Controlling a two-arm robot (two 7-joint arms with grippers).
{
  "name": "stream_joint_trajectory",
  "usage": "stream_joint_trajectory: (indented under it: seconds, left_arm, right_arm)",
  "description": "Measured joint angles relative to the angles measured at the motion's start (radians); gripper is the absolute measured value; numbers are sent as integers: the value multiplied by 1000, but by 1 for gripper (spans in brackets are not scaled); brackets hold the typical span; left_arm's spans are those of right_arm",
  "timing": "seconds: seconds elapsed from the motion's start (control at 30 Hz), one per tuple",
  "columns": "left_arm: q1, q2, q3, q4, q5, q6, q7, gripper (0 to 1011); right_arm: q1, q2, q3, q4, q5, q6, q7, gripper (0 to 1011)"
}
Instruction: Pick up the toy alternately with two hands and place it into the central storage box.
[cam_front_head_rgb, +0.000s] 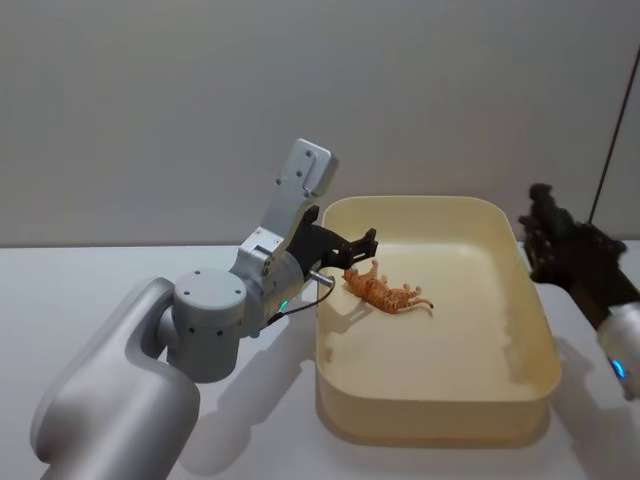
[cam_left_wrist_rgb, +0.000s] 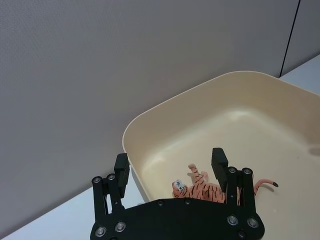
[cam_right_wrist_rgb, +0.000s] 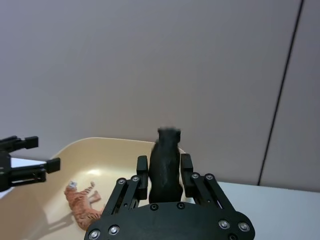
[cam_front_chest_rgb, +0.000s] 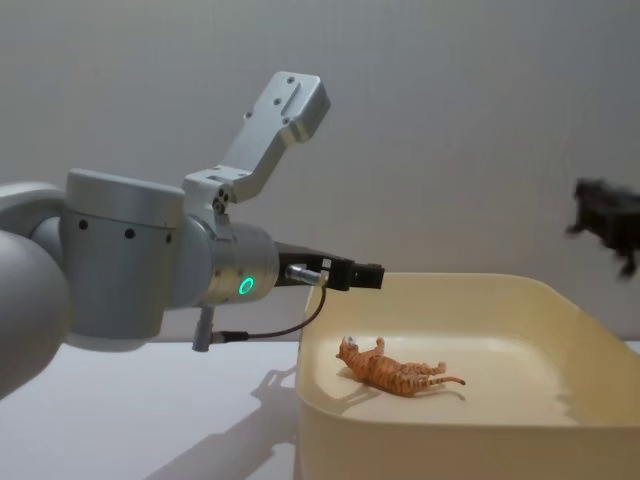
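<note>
An orange striped tiger toy (cam_front_head_rgb: 386, 291) lies on its side on the floor of the cream-yellow storage box (cam_front_head_rgb: 430, 422), near its left wall. My left gripper (cam_front_head_rgb: 356, 248) hovers open just above the box's left rim, right over the tiger (cam_left_wrist_rgb: 201, 189), with nothing between its fingers (cam_left_wrist_rgb: 219, 163). My right gripper (cam_front_head_rgb: 562, 246) is raised beside the box's far right corner, shut on a black animal toy (cam_right_wrist_rgb: 165, 150) that stands up between its fingers. In the chest view that dark toy (cam_front_chest_rgb: 604, 222) hangs high above the box's right end.
The box (cam_front_chest_rgb: 450, 445) stands on a white table (cam_front_head_rgb: 80, 290) in front of a plain grey wall. My thick silver-grey left arm (cam_front_chest_rgb: 150, 265) with its green ring spans the table's left side. A dark vertical strip (cam_right_wrist_rgb: 280, 95) runs down the wall at the right.
</note>
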Motion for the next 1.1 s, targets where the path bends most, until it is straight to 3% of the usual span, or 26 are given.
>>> stream_joint_trajectory:
  seconds: [0.2, 0.27, 0.67, 0.77, 1.1]
  left_arm:
    - [0, 0, 0, 0, 0, 0, 0, 1001]
    - [0, 0, 0, 0, 0, 0, 0, 1001]
    - [0, 0, 0, 0, 0, 0, 0, 1002]
    - [0, 0, 0, 0, 0, 0, 0, 1001]
    - [0, 0, 0, 0, 0, 0, 0, 1001]
  right_arm:
    - [47, -23, -9, 23, 0, 31, 35, 516]
    - [66, -32, -13, 32, 0, 44, 50, 624]
    - [97, -47, -18, 46, -1, 64, 76, 953]
    - [91, -41, -13, 40, 3, 64, 75, 1001]
    - [32, 7, 26, -16, 45, 58, 45, 1001]
